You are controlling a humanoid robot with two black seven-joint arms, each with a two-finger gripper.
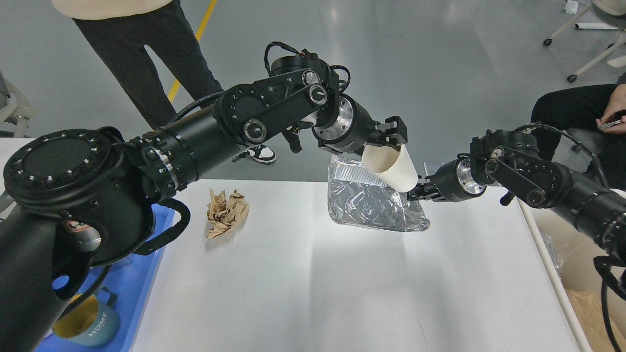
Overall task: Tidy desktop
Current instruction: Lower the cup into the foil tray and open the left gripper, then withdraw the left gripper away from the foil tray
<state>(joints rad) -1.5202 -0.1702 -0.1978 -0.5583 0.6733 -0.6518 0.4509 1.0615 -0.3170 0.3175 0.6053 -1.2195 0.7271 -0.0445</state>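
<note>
White desktop (313, 288), smooth and matte with rounded corners, filling the lower half of the view. Toward its far edge, a crinkled, shiny foil tray (371, 205), tilted with one side lifted. Above the foil tray, left gripper (389, 142) clamped on the rim of a cream paper cup (391, 166), the cup tipped so its mouth faces up and to the left and its base points toward the tray. At the foil tray's right edge, right gripper (413, 193) pinching the thin foil rim; fingers closed. Well left of the foil tray, a crumpled brown paper ball (226, 212), soft and creased, lying on the white surface. Far left of the foil tray, past the desktop's edge, a blue plastic tray (142, 293) holding a teal mug (88, 322) with a yellow inside. Likely risks: thin cup wall buckling or slipping from a rim-only hold; flimsy foil bending, tearing or sliding off the far edge if pulled unevenly; cup and right gripper colliding, being very close together.
</note>
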